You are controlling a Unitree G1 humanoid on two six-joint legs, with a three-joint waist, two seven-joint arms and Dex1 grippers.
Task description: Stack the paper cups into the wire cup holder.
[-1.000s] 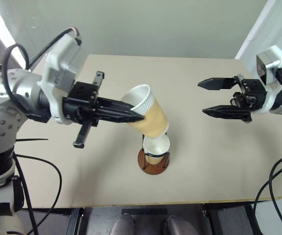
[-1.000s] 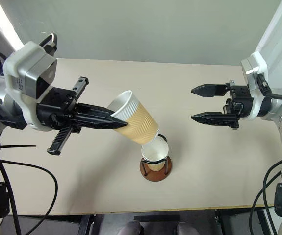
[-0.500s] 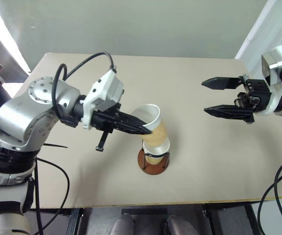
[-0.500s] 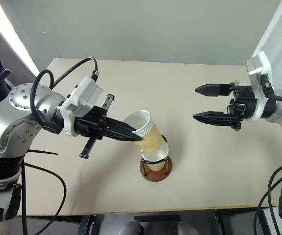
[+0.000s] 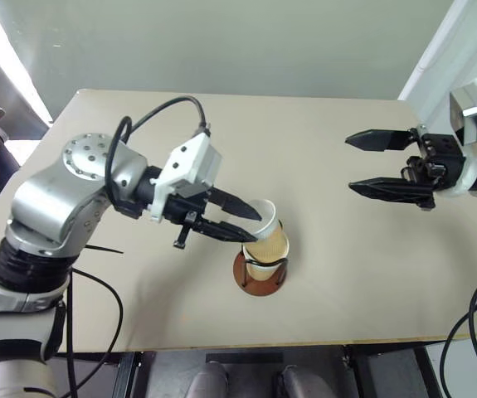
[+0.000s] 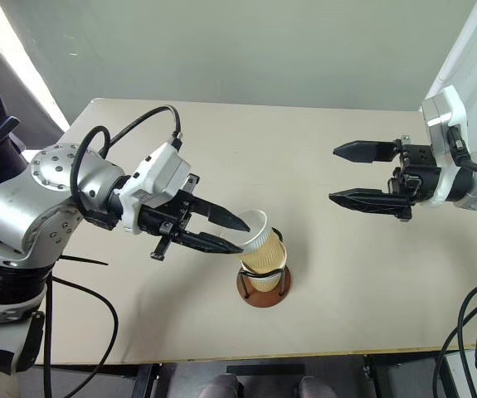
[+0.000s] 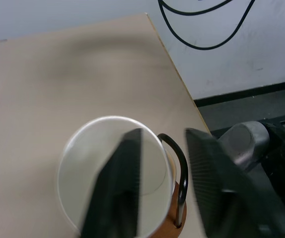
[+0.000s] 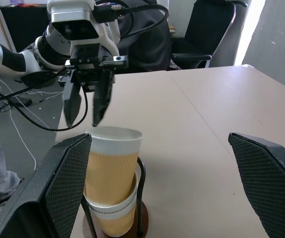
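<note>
Now, starting at the left of the head view, the left gripper point(image 6: 236, 233) reaches in toward the middle of the frame, its two black fingers spread apart around the rim of the top paper cup point(image 6: 260, 246). From the left wrist view one finger point(image 7: 116, 187) sits over the cup's white mouth and the other lies outside the rim; whether either one touches the paper cannot be told. The grip looks loosened, not pinching.

Centre frame, slightly below the middle: the wire cup holder point(image 6: 264, 292) stands on the table point(image 6: 346, 290), reddish-brown disc base down, black wire loops rising. Inside it, two paper cups are nested, the top one dropped into the lower cup point(image 8: 111, 220), whose white rim shows as a band around the upper cup's tan wall in the right wrist view. The top cup leans a touch toward the left gripper, its rim standing above the wire loops.

Over to the right of the frame, the right gripper point(image 6: 348, 173) hangs above the table, well apart from the holder, pointing back toward the centre. Its fingers are spread wide with nothing between them. In its own wrist view the two fingers frame the holder and cups, with the left gripper point(image 8: 87, 110) poised just above the top cup's rim.
</note>
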